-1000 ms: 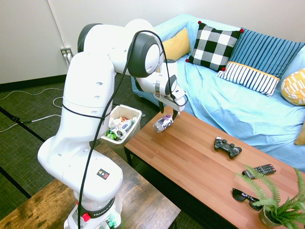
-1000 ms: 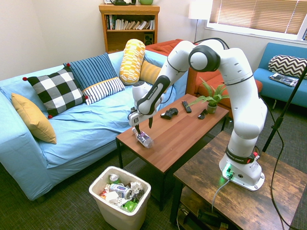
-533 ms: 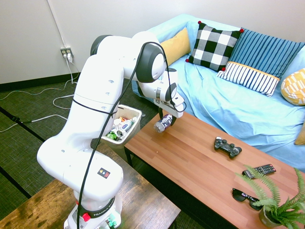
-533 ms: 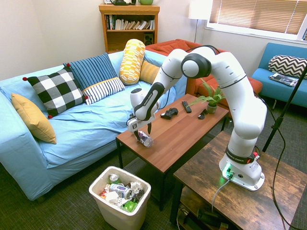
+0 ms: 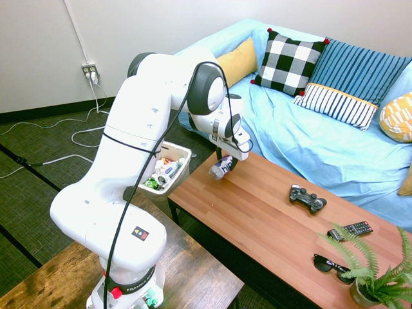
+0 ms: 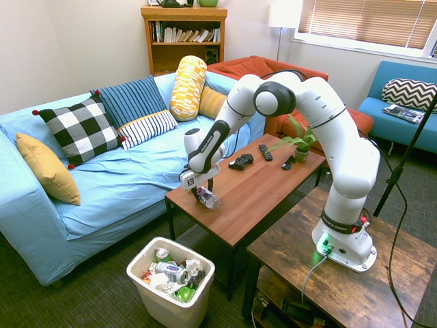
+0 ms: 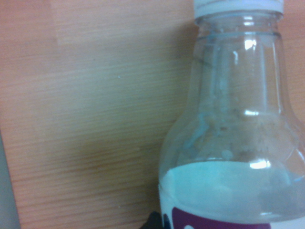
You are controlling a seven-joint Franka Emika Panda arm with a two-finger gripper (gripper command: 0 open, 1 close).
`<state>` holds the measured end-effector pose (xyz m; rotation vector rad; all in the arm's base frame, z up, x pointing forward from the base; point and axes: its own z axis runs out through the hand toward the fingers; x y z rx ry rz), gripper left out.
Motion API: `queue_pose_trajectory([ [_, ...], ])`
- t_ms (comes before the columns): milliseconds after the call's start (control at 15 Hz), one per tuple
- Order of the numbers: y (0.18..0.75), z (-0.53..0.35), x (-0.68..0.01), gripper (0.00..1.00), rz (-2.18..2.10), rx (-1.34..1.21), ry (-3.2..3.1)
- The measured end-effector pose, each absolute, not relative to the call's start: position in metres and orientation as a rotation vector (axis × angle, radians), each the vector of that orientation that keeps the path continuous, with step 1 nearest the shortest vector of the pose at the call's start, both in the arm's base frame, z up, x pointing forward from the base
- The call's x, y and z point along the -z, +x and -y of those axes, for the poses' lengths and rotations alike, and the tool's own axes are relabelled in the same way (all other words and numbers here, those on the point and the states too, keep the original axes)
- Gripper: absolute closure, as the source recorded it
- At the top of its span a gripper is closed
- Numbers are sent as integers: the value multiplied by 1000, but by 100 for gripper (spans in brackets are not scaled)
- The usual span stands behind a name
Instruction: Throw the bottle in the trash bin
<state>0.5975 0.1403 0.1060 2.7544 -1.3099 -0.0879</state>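
The grasp is the step in hand. The gripper [image 5: 224,166] points down over the bottle [image 5: 221,168], which lies on its side near the corner of the table [image 5: 270,225], centre-left of the first exterior view. The fingers straddle the bottle; whether they already pinch it cannot be told. The wrist view shows the bottle's clear neck and white cap close against the wood. The bin [image 6: 151,302], lower left in the second exterior view, stands on the floor beside the table. Next, judged: a firm hold, a lift, a carry over the bin.
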Motion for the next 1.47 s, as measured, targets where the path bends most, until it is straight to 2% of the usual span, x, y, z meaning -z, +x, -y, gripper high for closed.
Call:
queue_pose_trajectory([
  [267,604,-147,-121,100,1300,48,2773],
  [467,596,-199,-167,100,1175,-64,2816],
  [733,516,-330,-198,100,892,-111,2820],
  [1067,428,-426,-160,100,616,-40,2792],
  [1133,420,-435,-142,0,579,-30,2771],
  [1467,426,-455,-85,0,535,-19,2737],
])
